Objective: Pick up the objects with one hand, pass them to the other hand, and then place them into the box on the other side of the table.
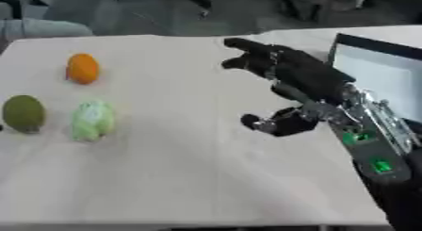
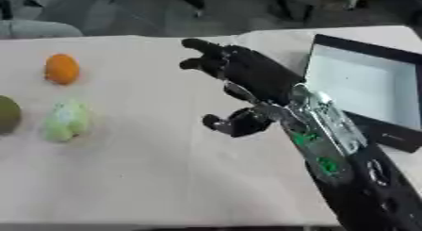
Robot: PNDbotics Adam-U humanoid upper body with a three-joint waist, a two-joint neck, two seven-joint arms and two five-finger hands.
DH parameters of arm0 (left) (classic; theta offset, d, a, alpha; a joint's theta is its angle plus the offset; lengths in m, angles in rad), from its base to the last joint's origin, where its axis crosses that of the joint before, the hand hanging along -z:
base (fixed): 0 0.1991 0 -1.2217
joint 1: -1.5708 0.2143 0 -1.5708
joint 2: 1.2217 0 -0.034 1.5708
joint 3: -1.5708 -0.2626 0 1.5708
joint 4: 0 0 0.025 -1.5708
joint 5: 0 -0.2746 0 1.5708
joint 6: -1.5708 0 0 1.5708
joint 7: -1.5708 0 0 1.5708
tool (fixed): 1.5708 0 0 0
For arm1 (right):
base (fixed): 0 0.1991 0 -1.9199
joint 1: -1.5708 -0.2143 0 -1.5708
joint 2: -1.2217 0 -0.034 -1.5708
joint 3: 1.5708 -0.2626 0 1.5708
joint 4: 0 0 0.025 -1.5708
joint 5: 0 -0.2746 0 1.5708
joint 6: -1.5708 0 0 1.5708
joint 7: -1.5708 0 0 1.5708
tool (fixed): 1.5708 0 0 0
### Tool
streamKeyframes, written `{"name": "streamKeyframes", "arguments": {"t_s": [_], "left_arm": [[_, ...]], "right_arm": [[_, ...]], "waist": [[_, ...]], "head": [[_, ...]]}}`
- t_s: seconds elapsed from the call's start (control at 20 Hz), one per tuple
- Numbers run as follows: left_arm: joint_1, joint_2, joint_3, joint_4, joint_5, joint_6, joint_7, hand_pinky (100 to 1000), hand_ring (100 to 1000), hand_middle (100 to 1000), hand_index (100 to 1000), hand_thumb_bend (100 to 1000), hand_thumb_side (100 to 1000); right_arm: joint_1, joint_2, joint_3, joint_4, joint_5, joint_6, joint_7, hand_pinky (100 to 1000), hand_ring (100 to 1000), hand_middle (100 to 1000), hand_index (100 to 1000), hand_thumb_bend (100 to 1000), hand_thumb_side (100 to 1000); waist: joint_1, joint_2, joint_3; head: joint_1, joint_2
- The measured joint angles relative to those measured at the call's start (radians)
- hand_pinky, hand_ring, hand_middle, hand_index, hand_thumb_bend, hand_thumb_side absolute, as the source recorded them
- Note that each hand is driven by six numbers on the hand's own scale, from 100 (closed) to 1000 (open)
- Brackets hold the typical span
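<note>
Left eye view: The table (image 1: 190,178) carries three objects on its left side. An orange fruit (image 1: 82,68) lies farthest away. Nearer, a dark green round fruit (image 1: 23,113) sits close to the left edge, and a pale green lumpy item (image 1: 92,119) lies just to its right, apart from it. All three rest on the surface, untouched. The right hand (image 1: 288,70) enters from the right and hangs over the middle-right of the table, well apart from the three objects. Its fingers (image 1: 243,46) are extended and spread toward the far left; the thumb (image 1: 268,123) juts out nearer, separate from the fingers. The hand holds nothing. Nothing lies between the hand and the objects. A corner of the box (image 1: 387,74) shows at the right edge, behind the forearm.

Right eye view: The box (image 2: 362,88) is more fully shown at the right side of the table: a shallow tray with a dark rim and a pale floor. No contents are visible inside it. The forearm (image 2: 329,150) of the right arm crosses in front of the box's near left corner. Only a dark fingertip of the left hand appears, at the left edge of the left eye view.
</note>
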Motion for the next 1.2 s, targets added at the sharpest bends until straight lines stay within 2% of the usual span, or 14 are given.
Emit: {"name": "streamKeyframes", "arguments": {"t_s": [0.3, 0.6, 0.8, 0.9, 1.05, 1.1, 1.2], "left_arm": [[-0.134, -0.005, -0.045, 0.219, -0.135, 0.003, 0.034, 729, 715, 692, 833, 573, 204], [-0.236, -0.047, -0.061, 0.372, -0.216, 0.020, 0.086, 729, 716, 703, 841, 588, 206], [-0.275, -0.067, -0.067, 0.430, -0.273, 0.034, 0.127, 729, 716, 708, 845, 581, 196], [-0.287, -0.074, -0.070, 0.445, -0.295, 0.042, 0.152, 723, 704, 701, 839, 542, 170], [-0.304, -0.089, -0.073, 0.460, -0.311, 0.047, 0.186, 709, 662, 640, 788, 433, 110], [-0.307, -0.094, -0.074, 0.464, -0.311, 0.044, 0.196, 709, 662, 640, 788, 433, 110], [-0.309, -0.102, -0.079, 0.468, -0.302, 0.031, 0.209, 696, 613, 589, 732, 341, 100]], "right_arm": [[0.003, 0.000, 0.001, 0.002, -0.010, -0.001, -0.001, 847, 825, 1000, 903, 445, 116], [0.003, 0.001, 0.005, 0.003, -0.019, 0.000, -0.001, 846, 824, 1000, 903, 440, 122], [-0.002, 0.002, 0.005, 0.003, -0.024, 0.000, -0.002, 846, 825, 1000, 904, 438, 123], [-0.002, 0.004, 0.005, 0.003, -0.027, 0.001, -0.002, 846, 824, 1000, 903, 439, 123], [-0.002, 0.008, 0.005, 0.003, -0.030, 0.001, -0.002, 845, 824, 1000, 903, 437, 124], [-0.002, 0.008, 0.005, 0.003, -0.030, 0.001, -0.002, 845, 824, 1000, 903, 437, 124], [-0.002, 0.008, 0.005, 0.003, -0.031, 0.001, -0.002, 846, 824, 1000, 903, 435, 124]], "waist": [[-0.004, 0.000, -0.012], [-0.012, 0.006, -0.023], [-0.021, 0.011, -0.029], [-0.022, 0.012, -0.031], [-0.022, 0.013, -0.032], [-0.022, 0.013, -0.032], [-0.022, 0.013, -0.033]], "head": [[0.014, 0.000], [0.025, 0.000], [0.032, 0.000], [0.036, 0.000], [0.043, 0.000], [0.044, 0.000], [0.044, 0.000]]}}
